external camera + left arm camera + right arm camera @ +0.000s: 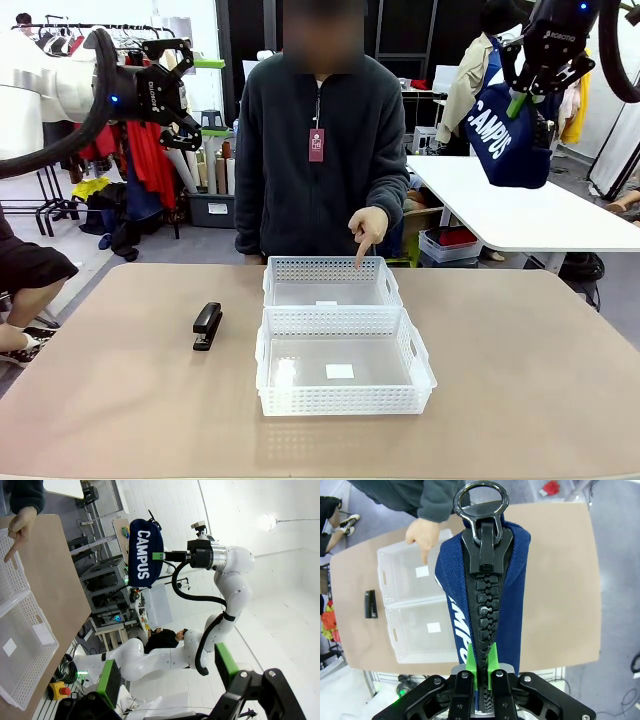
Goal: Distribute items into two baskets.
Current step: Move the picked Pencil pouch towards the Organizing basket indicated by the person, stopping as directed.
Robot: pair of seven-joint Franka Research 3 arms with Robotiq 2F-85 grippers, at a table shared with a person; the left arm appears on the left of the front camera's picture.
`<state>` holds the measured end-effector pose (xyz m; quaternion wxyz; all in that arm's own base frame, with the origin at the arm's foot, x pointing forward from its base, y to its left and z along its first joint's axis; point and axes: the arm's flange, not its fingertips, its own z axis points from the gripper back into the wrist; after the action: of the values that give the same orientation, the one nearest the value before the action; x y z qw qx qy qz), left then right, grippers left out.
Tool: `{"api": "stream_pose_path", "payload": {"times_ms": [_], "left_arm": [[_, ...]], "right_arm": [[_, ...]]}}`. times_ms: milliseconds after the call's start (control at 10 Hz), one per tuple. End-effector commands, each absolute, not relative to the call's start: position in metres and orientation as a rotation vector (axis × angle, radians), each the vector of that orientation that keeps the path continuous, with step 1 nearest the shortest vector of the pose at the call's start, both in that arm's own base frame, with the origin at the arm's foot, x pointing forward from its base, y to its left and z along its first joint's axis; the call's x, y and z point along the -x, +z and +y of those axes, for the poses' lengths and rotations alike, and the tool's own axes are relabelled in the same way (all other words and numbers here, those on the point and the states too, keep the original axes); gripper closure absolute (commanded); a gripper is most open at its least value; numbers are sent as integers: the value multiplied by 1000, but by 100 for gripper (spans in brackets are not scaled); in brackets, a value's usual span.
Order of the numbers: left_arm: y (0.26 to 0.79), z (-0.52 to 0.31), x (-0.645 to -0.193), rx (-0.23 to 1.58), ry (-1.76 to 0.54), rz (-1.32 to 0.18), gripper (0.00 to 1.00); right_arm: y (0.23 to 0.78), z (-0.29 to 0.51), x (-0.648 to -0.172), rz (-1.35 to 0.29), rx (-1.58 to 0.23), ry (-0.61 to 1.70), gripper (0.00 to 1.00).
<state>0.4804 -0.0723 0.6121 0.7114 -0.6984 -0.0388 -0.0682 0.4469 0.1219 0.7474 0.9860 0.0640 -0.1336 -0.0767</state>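
High at the right, my right gripper (521, 99) is shut on the navy pouch (510, 135) with white "CAMPUS" lettering, which hangs well above the table. In the right wrist view the pouch (512, 580) runs up between the green pads (470, 662), zip facing the camera. My left gripper (190, 78) stands open and empty, raised at the far left. Two white lattice baskets sit at the table's middle, the far one (330, 268) touching the near one (345, 402); both look empty. The black stapler (207, 326) lies left of them. A person's hand (367, 232) points down at the far basket.
The person stands at the far edge of the brown table (520, 380). Bare tabletop lies right of the baskets and in front of them. A white table (520, 215) and clothes racks stand farther back.
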Motion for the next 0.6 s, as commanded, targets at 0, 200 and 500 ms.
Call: {"api": "stream_pose_path", "payload": {"times_ms": [0,200,500], "left_arm": [[613,-71,-480,1550,-155,-90,0],[613,-71,-480,1550,-155,-90,0],[613,-71,-480,1550,-155,-90,0]], "right_arm": [[747,122,-443,-269,-128,-152,100],[747,122,-443,-269,-128,-152,100],[747,122,-443,-269,-128,-152,100]]}}
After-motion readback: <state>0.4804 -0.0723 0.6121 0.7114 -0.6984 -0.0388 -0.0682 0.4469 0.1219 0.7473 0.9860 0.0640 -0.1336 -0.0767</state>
